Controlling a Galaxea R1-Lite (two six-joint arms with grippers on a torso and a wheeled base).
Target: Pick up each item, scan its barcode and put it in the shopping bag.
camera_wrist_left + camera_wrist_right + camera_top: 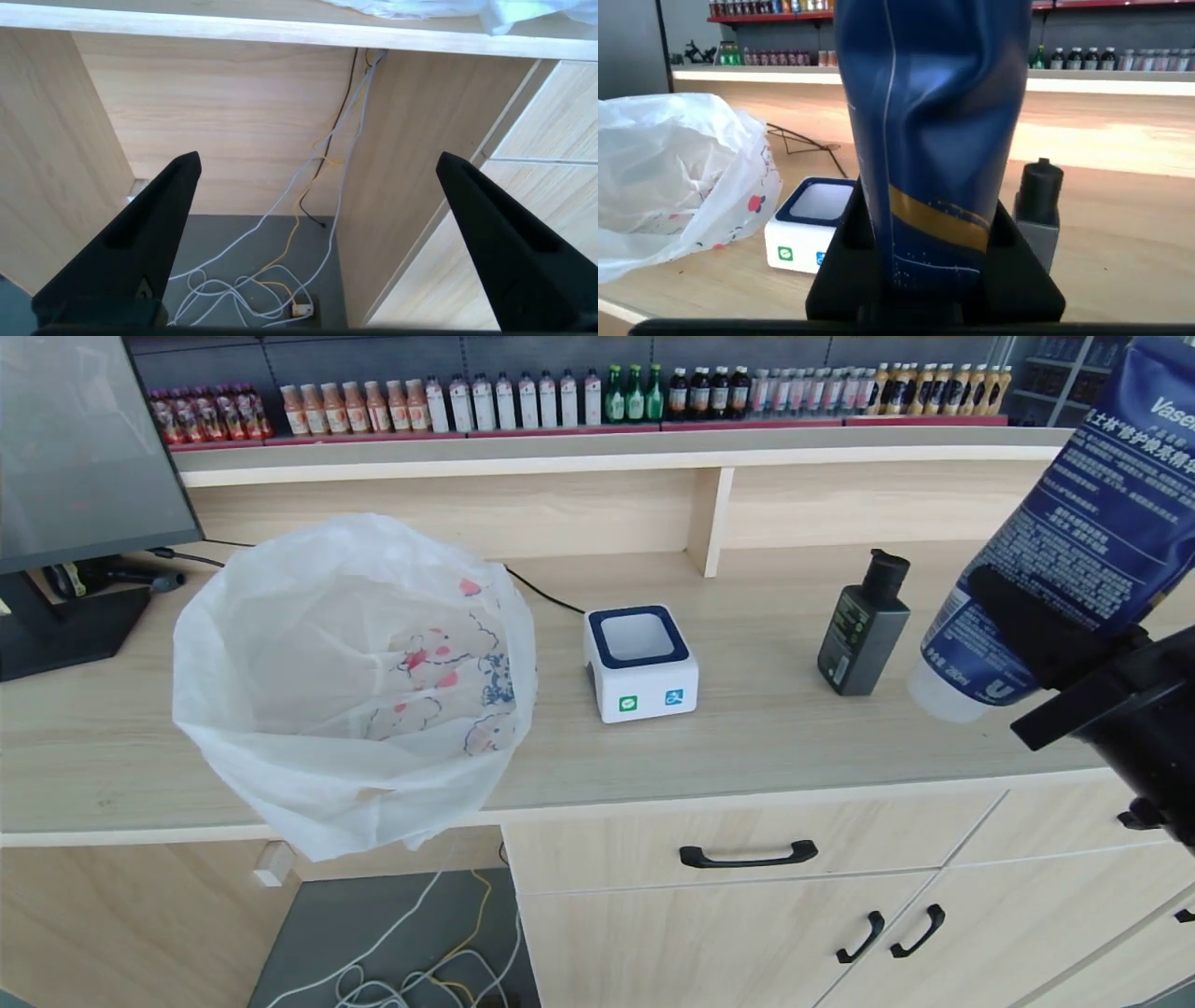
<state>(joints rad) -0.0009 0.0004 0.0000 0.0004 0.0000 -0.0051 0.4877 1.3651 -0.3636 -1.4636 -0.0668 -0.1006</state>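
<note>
The right claw point(1055, 630) grips the blue tube point(1083, 513) across its lower body, squeezing it firmly enough that the wrist view shows the plastic creasing between the jaws point(924, 121). The tube hangs in the air over the right end of the desk point(747, 737), cap end down and tilted, with its printed back turned outward. That looks like a hold chosen to keep the label clear for reading.

The scanner point(640, 663) sits mid-desk with its window facing up, well apart from the tube. The scan is the step in hand, and the printed face will probably have to be carried across and turned down over that window.

Between the two stands the dark bottle point(864, 625), upright and untouched, apparently next in line. The shopping bag point(355, 681) is on the left, its mouth propped wide and spilling over the desk's front edge, an easy target for a drop.

The left claw point(318, 163) is empty and spread wide, low in front of the bay under the desk and clear of the action.
</note>
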